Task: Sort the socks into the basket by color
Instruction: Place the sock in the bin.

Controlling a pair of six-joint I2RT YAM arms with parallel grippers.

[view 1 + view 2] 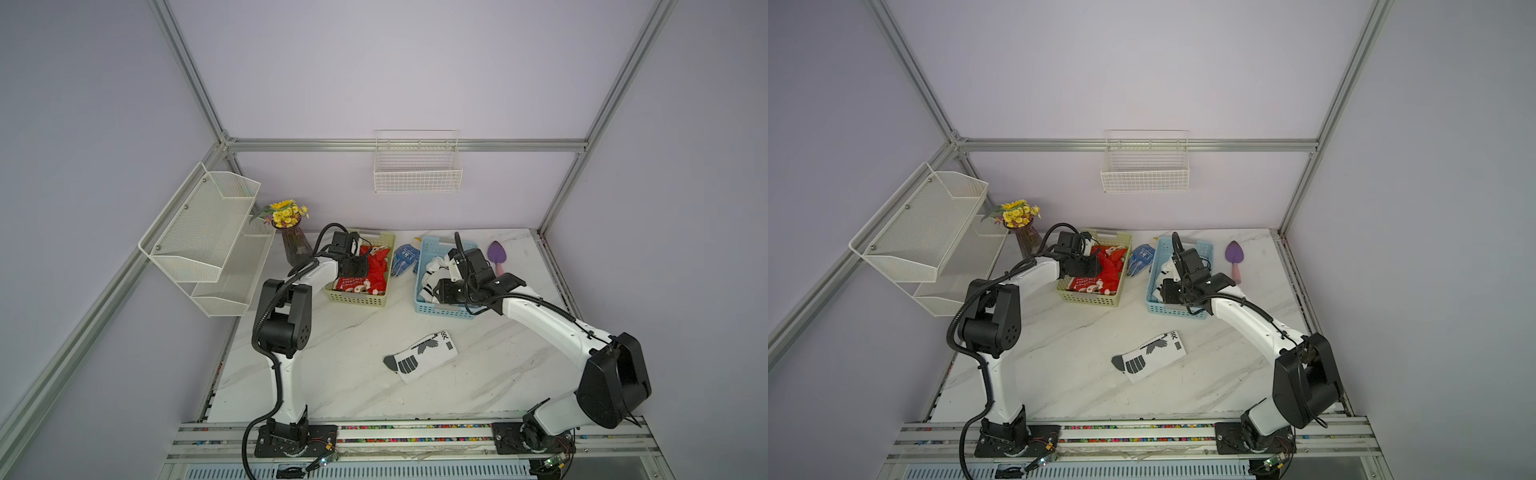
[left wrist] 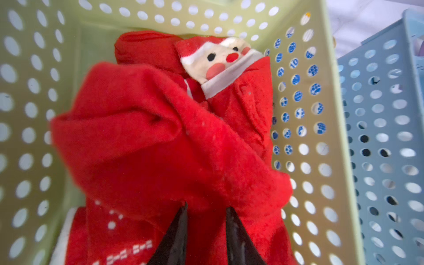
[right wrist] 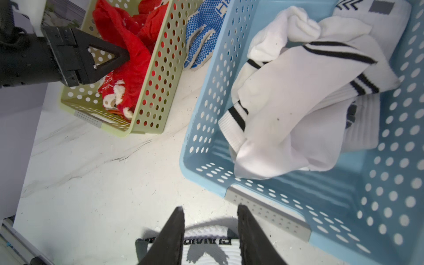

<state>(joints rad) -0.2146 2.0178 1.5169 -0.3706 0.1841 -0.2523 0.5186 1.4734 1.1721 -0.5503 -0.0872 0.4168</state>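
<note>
Red socks [image 1: 376,270] with Santa figures fill the green basket [image 1: 357,297] at the back. My left gripper [image 2: 207,207] is down in that basket, its jaws part open at a fold of a red sock [image 2: 160,137]. The right wrist view shows that fold bunched at its fingertips [image 3: 125,55]. White socks [image 3: 298,103] with black stripes lie in the blue basket [image 3: 344,206]. My right gripper [image 3: 210,208] hangs open and empty over the blue basket's front corner. One white sock [image 1: 422,355] with black and grey marks lies flat on the table in front.
Blue dotted gloves [image 1: 404,258] lie between the two baskets. A purple trowel [image 1: 496,255] rests right of the blue basket. A vase of yellow flowers [image 1: 293,237] and a white mesh shelf [image 1: 208,232] stand at the back left. A wire basket [image 1: 417,166] hangs on the wall.
</note>
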